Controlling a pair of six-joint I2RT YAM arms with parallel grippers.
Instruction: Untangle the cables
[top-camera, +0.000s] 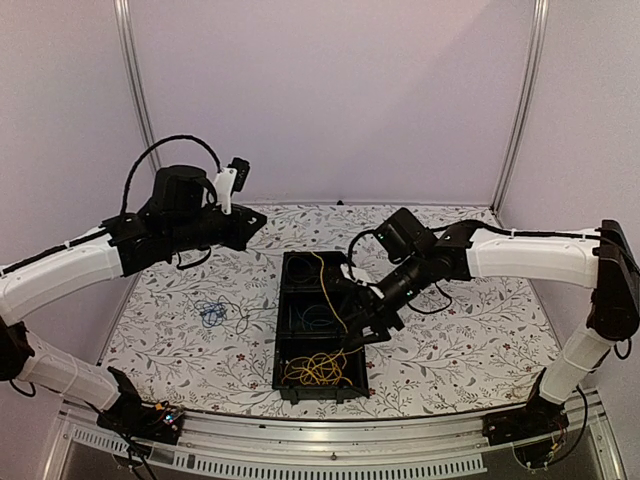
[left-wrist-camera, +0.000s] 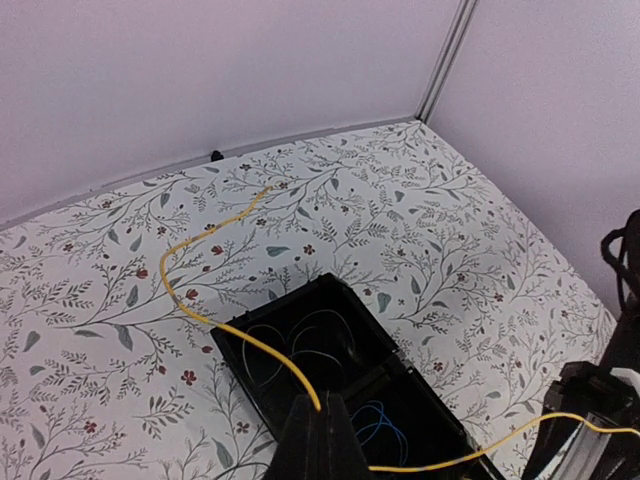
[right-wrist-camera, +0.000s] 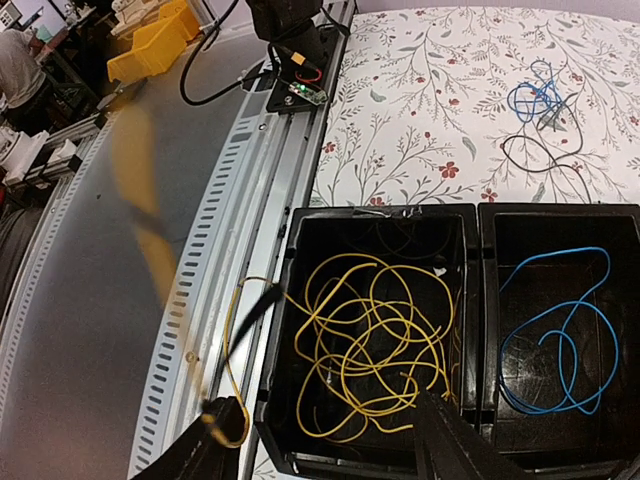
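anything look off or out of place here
One yellow cable strays outside the tray, looping past its wall beside the right gripper, away from the yellow bunch inside. A blue and dark bunch lies on the table, outside it too.

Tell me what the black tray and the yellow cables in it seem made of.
Black tray: probably hard plastic, dull sheen on its rim. Yellow cables: likely thin wire in smooth plastic coating; they lie in loose, springy loops.

We saw the floral-patterned table (top-camera: 450, 340) carrying a black tray (top-camera: 320, 393) at its middle, with loose blue and dark cables (top-camera: 211, 313) lying left of it.
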